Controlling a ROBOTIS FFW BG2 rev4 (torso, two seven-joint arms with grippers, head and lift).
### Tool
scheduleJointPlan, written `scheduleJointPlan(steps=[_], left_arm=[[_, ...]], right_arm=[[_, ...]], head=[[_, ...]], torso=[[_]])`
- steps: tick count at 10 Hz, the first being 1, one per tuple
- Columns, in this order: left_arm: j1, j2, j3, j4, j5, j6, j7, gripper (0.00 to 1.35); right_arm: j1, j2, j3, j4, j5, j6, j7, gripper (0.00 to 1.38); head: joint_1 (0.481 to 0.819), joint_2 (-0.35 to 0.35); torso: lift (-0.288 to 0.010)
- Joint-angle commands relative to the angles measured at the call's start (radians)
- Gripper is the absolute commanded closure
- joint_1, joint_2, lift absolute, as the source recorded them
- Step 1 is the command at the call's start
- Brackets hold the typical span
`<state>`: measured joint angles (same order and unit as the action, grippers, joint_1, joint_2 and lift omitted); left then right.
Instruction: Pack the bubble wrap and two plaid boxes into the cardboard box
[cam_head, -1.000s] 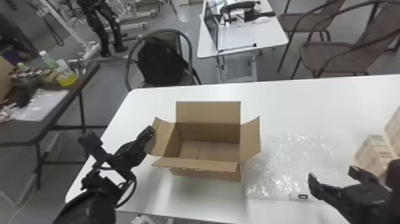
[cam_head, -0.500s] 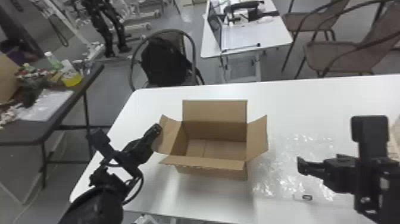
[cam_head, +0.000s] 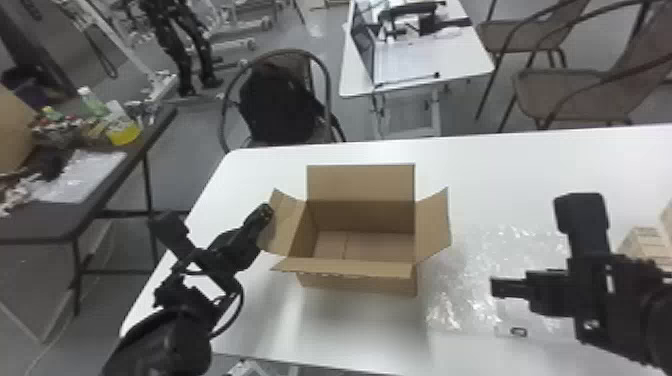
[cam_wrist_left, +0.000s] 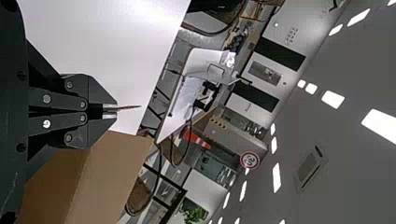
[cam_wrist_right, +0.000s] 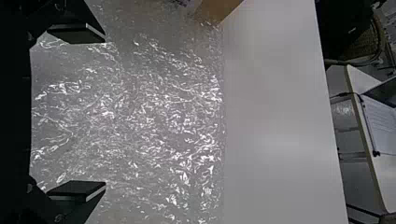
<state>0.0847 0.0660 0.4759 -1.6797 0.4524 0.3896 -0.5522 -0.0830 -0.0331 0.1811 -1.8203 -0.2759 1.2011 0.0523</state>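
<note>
The cardboard box (cam_head: 362, 282) stands upright on the table with its flaps spread and its visible inside bare. At its left flap is my left gripper (cam_head: 265, 212); in the left wrist view the gripper (cam_wrist_left: 116, 108) is shut on a thin brown cardboard edge (cam_wrist_left: 130, 107). Flat on the table right of the box lies the clear bubble wrap (cam_head: 465, 260). Over the wrap is my right gripper (cam_head: 505, 288). The right wrist view shows this gripper (cam_wrist_right: 104, 112) wide open, the bubble wrap (cam_wrist_right: 154, 121) beyond its fingers. A plaid box (cam_head: 645, 242) sits far right, partly hidden by the right arm.
Another pale box (cam_head: 667, 222) is cut off at the right edge. A small dark-rimmed item (cam_head: 518, 331) lies at the wrap's near side. Beyond the white table (cam_head: 500, 170) are a chair with a black bag (cam_head: 280, 102) and a second desk (cam_head: 415, 60).
My right gripper has swung round and shifted left over the bubble wrap. The head view has shifted slightly. My left gripper has kept its place at the box's left flap.
</note>
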Motion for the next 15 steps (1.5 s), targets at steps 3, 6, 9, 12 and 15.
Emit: scheduleJointPlan(steps=[3,6,9,12,15], left_arm=[[-0.011,0.000,-0.017,0.000,0.003,0.000,0.000,1.22],[-0.011,-0.002,-0.019,0.000,0.008,0.000,0.000,1.22],[-0.011,-0.002,-0.022,0.000,0.017,-0.001,0.001,1.22],[-0.010,-0.002,-0.020,0.000,0.020,-0.003,0.003,1.22],[-0.010,-0.002,-0.022,0.000,0.022,-0.005,0.003,1.22]], right_arm=[[-0.073,-0.002,0.031,0.093,-0.017,0.028,-0.002,0.56],[-0.106,-0.018,0.044,0.104,-0.016,0.069,-0.002,0.87],[-0.126,-0.025,0.049,0.122,-0.022,0.115,0.000,1.08],[-0.141,-0.048,0.063,0.136,-0.048,0.123,0.000,1.04],[-0.136,-0.048,0.063,0.144,-0.068,0.100,0.000,0.07]], head=[[0.695,0.314],[0.695,0.308],[0.695,0.302],[0.695,0.295],[0.695,0.298]], torso=[[-0.108],[-0.108],[-0.108],[-0.108],[-0.108]])
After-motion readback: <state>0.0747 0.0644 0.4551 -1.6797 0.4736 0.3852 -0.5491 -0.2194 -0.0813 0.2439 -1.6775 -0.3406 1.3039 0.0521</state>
